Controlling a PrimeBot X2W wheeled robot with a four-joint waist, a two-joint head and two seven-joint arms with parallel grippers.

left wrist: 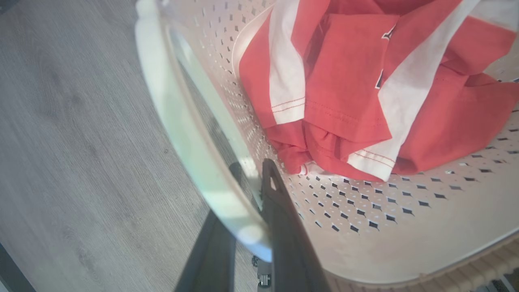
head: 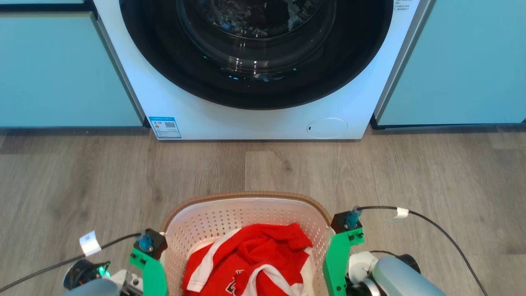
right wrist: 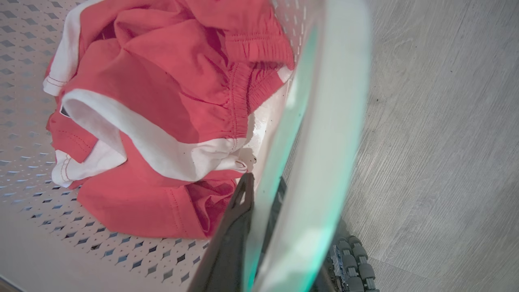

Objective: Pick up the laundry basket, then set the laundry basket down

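A: Found the laundry basket (head: 246, 196) at six o'clock in the head view, on the near side of the washing machine (head: 254, 123) at twelve. Couldn't tell whether resting on the wooden floor (head: 82, 185) or hanging just above.

B: Saw the left gripper (left wrist: 251, 166) pinched on the left handle (left wrist: 174, 105), one finger inside the perforated wall, one outside. Same with the right gripper (right wrist: 264, 178), clamped astride the right handle (right wrist: 336, 101).

A: Judged both holds thin. Could have slid off such smooth, curved plastic under load.

B: Worried more about uneven arms. Moved one side faster, and would probably have tipped the basket, sent the red-and-white clothes (head: 254, 259) sliding to the low wall, perhaps twisted a handle free.

A: Noted the cable (head: 435, 228) looping at four o'clock, near the right rim. Might have snagged there.

B: Carried too far toward twelve, might have knocked the washer front. Let go too high, would likely have dropped and bounced.
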